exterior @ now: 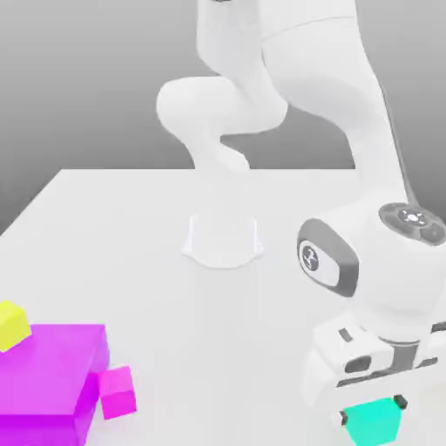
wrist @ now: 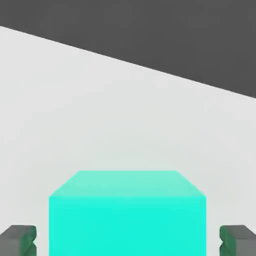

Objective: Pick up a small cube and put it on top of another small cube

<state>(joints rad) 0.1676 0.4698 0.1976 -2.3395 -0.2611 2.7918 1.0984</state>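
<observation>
Tool over the teal cube

You see the tool (wrist: 128, 240) spread wide, fingers (wrist: 20, 240) flanking the teal cube (exterior: 375, 422) without touching, on the bench (exterior: 174, 261).

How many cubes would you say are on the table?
4: teal cube between the fingers; big magenta cube; yellow cube on it; pink cube beside it. Others may be hidden.

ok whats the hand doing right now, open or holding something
hand: open, fingers on either side of the teal cube with gaps visible, not holding it.
</observation>
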